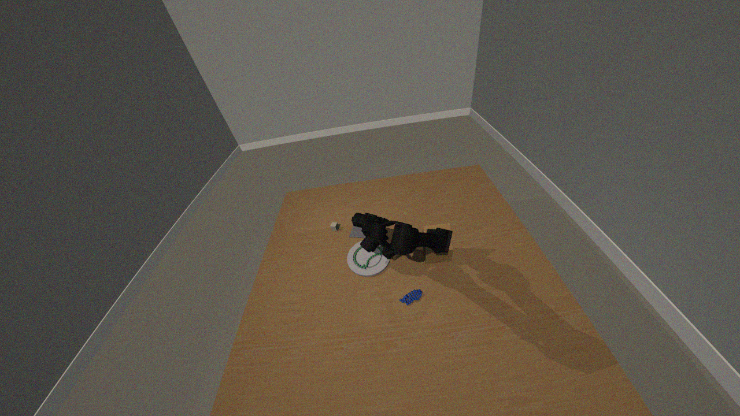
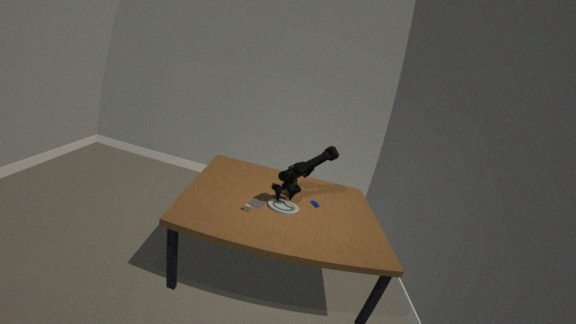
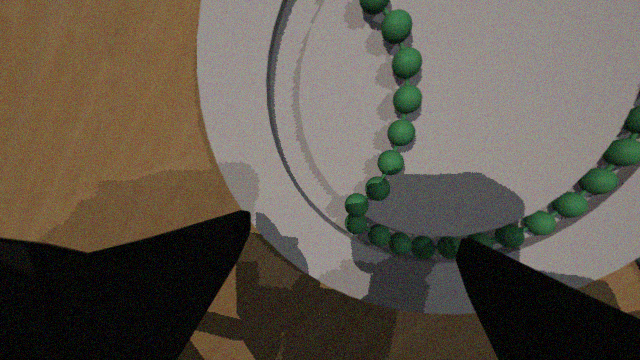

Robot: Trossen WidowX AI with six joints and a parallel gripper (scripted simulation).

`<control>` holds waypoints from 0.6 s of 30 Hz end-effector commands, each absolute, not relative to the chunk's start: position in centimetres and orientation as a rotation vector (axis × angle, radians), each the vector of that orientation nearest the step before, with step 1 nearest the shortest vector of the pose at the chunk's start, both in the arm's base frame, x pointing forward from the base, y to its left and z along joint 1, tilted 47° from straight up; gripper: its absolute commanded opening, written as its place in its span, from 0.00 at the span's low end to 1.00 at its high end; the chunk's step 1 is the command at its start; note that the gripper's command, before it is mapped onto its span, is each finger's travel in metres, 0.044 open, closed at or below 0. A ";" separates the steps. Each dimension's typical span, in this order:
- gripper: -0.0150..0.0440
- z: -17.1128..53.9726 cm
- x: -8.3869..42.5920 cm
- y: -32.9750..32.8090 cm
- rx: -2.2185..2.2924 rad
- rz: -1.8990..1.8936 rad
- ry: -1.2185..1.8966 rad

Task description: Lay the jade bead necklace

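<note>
The jade bead necklace (image 1: 355, 257) (image 2: 288, 210) (image 3: 407, 63) lies on the round bead board (image 1: 368, 273) (image 2: 270, 204) (image 3: 235, 100). In the wrist view, its beads follow the groove at the lower middle and right. From the lower left of the ring, a strand bends inward across the flat centre, and the left stretch of groove in view is bare. My gripper (image 2: 284, 199) (image 3: 350, 234) is wide open with nothing held, low over the board's arm-side edge. Its right fingertip overlaps some groove beads in the wrist view. The arm hides part of the board in the top view.
A blue bead cluster (image 1: 412, 296) (image 2: 314, 204) lies on the wooden table (image 1: 330, 320) (image 2: 225, 225) to one side of the board. A flat grey-purple square (image 1: 355, 232) (image 2: 257, 203) and a small pale cube (image 1: 334, 226) (image 2: 247, 208) are on the other side.
</note>
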State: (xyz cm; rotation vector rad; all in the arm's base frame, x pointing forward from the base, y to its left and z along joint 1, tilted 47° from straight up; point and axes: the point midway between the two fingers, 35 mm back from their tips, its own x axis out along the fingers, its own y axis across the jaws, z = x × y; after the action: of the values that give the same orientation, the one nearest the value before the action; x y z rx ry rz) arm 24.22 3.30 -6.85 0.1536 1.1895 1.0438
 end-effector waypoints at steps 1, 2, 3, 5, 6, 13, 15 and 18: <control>1.00 -6.7 24.3 3.2 0.145 1.045 1.187; 1.00 -6.7 24.3 3.2 0.145 1.045 1.187; 1.00 -6.7 24.3 3.2 0.145 1.045 1.187; 1.00 -6.7 24.3 3.2 0.145 1.045 1.187; 1.00 -6.7 24.3 3.2 0.145 1.045 1.187; 1.00 -6.7 24.3 3.2 0.145 1.045 1.187; 0.96 -6.6 24.3 3.1 0.153 1.038 1.193; 0.82 -5.5 24.9 2.2 0.272 0.946 1.273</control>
State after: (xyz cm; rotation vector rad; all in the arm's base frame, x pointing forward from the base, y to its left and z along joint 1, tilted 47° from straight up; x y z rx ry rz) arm 24.13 3.09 -6.48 0.2023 1.2286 1.0175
